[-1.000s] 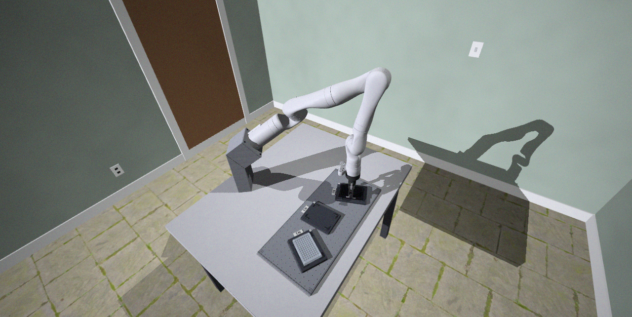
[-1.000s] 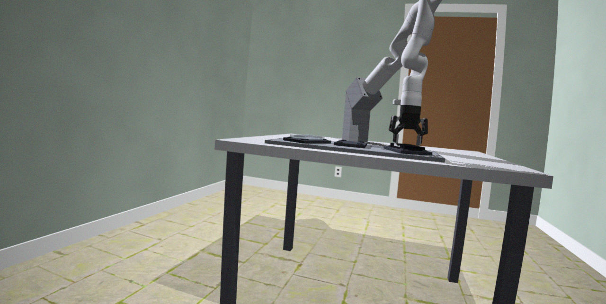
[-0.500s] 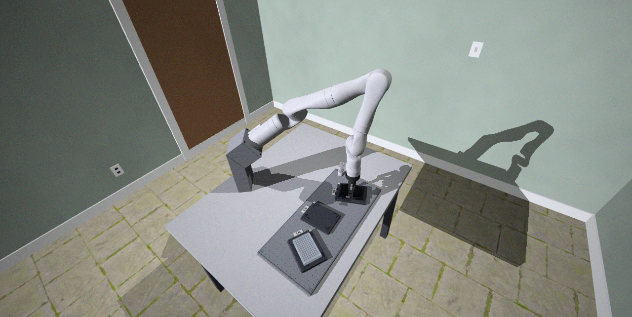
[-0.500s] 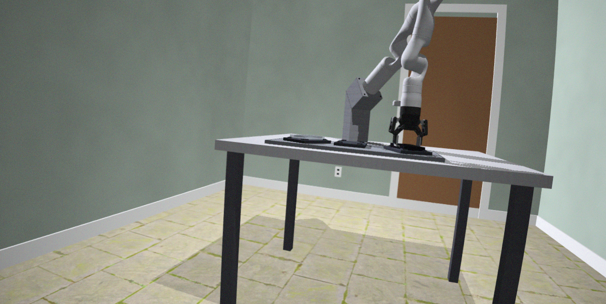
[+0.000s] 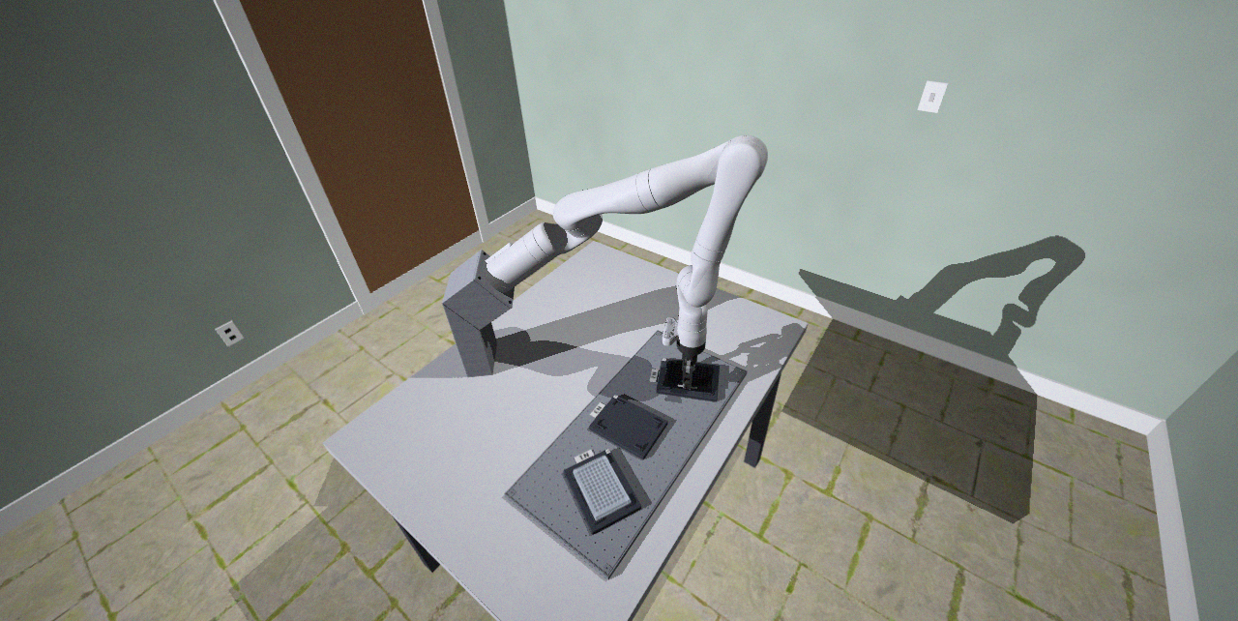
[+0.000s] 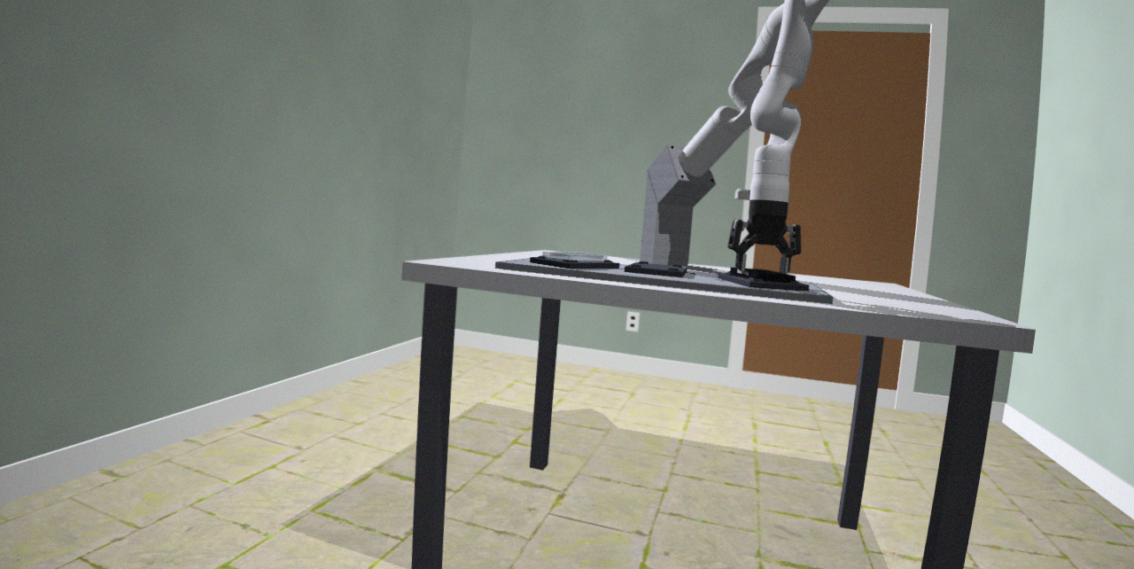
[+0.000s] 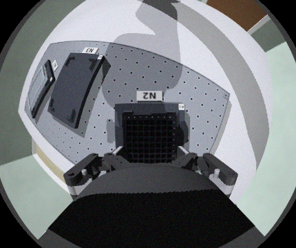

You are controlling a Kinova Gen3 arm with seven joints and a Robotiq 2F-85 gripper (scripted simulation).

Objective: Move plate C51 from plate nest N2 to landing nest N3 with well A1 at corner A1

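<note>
Plate C51 point(image 5: 693, 378) is a black well plate lying in nest N2 point(image 7: 149, 96) at the far end of the grey perforated baseplate point(image 5: 623, 453). My gripper point(image 5: 686, 368) points straight down over it and is open wide. In the wrist view the plate point(image 7: 149, 135) lies between the two spread fingers of the gripper point(image 7: 150, 164). In the side view the fingertips of the gripper point(image 6: 764, 254) hang just above the plate point(image 6: 759, 277). Landing nest N3 point(image 5: 629, 425) is the dark, empty middle nest; it also shows in the wrist view point(image 7: 75, 87).
Plate C15 point(image 5: 600, 486), white with a grid of wells, lies on nest N1 at the near end of the baseplate; it also shows in the wrist view point(image 7: 40, 85). The arm's grey base pedestal point(image 5: 474, 313) stands at the table's far left.
</note>
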